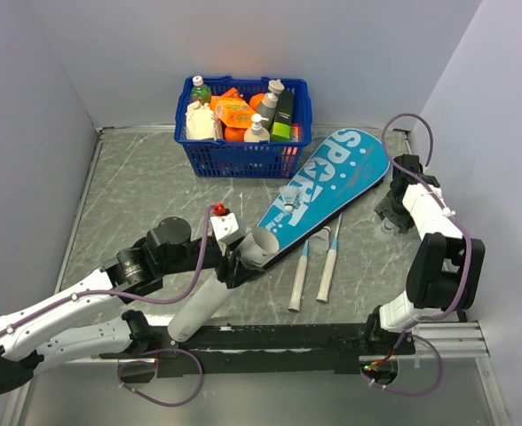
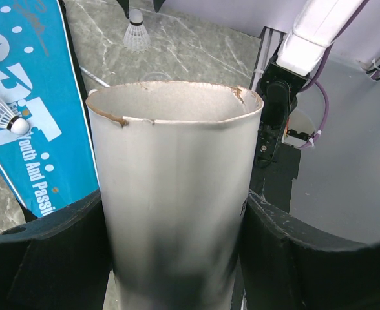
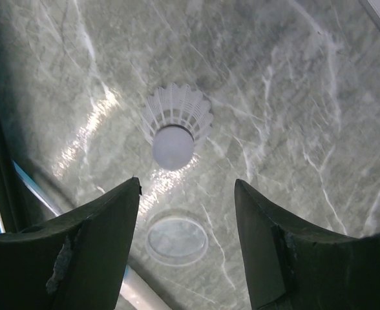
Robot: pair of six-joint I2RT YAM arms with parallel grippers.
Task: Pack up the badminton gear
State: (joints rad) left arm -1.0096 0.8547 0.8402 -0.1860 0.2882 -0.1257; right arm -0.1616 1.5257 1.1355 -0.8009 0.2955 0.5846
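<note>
My left gripper is shut on the long white tube, whose open, frayed mouth points toward the teal SPORT case. One white shuttlecock lies on the case. The two rackets show white handles beside the case. My right gripper hangs open just above the table. A second shuttlecock stands cork-up just ahead of its fingertips, touching neither finger.
A blue basket of bottles and orange packs stands at the back. A clear round lid lies on the marble table below my right gripper, beside a white shaft. Walls close in on both sides.
</note>
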